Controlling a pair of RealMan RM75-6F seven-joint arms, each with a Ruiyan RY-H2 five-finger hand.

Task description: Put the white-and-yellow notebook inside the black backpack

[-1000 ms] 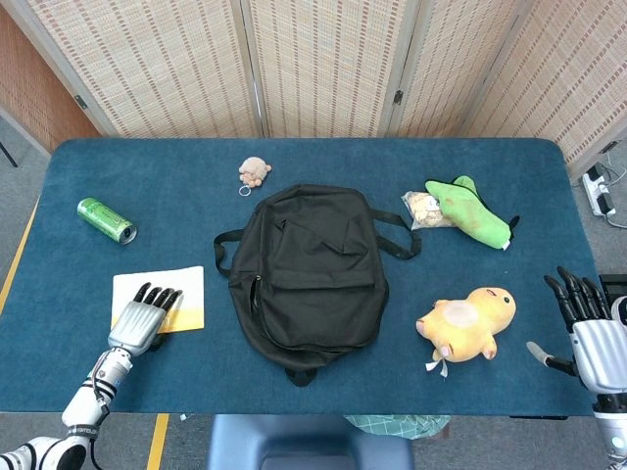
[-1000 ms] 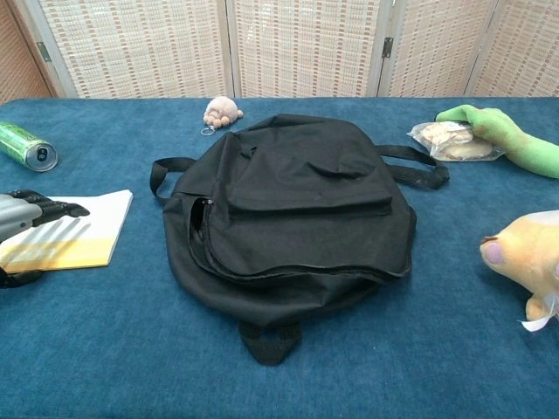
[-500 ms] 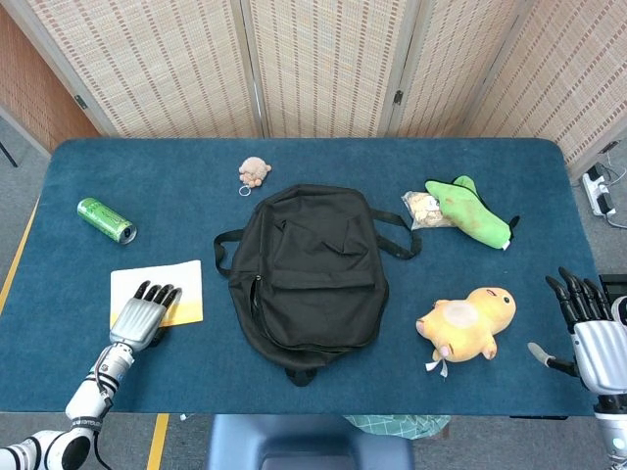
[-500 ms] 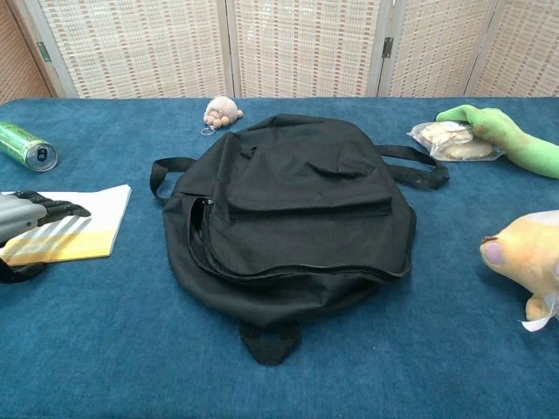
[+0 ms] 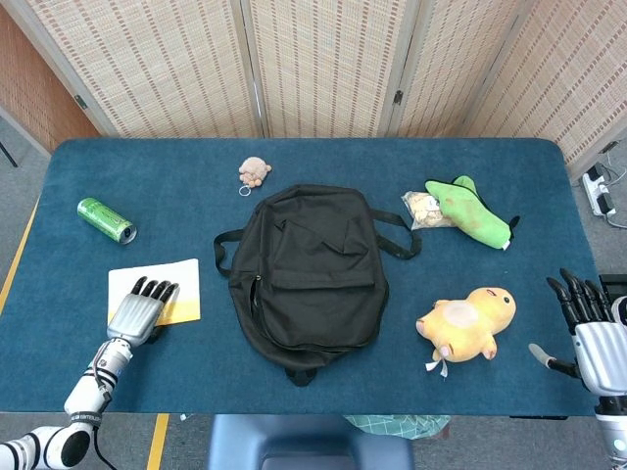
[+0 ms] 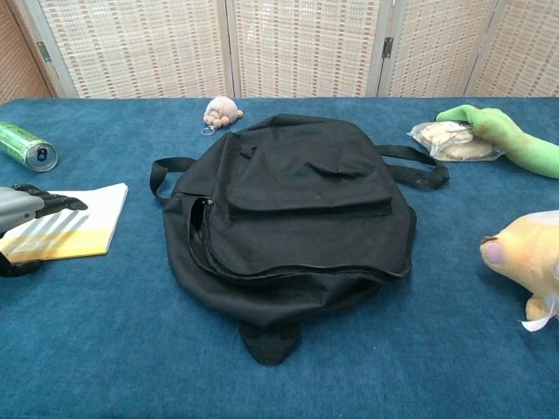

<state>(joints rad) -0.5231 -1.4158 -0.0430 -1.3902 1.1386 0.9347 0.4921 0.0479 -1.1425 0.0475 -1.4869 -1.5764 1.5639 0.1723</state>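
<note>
Left hand (image 5: 140,307) is held flat, fingers extended and slightly spread, hovering over the near part of the white-and-yellow notebook (image 5: 176,281); its thumb is low at the near edge and it grips nothing. In the chest view its fingers and part of its grey back show at the left edge; the rest is cut off. The hand covers much of the notebook's yellow strip. Whether the thumb reaches under the cover cannot be told.

Notebook lies flat on the blue counter (image 5: 323,162), left of the black backpack (image 5: 309,274) and apart from it. Backpack lies flat, centre of counter; whether the main zip is open is hard to make out.

Right hand (image 5: 591,333) sits at the counter's far right edge, fingers straight and apart, holding nothing; wrist cut off by the frame, and it is outside the chest view.

Green can (image 5: 106,219) on its side beyond the notebook. Orange plush (image 5: 467,324) right of the backpack, half cut off in the chest view.
</note>
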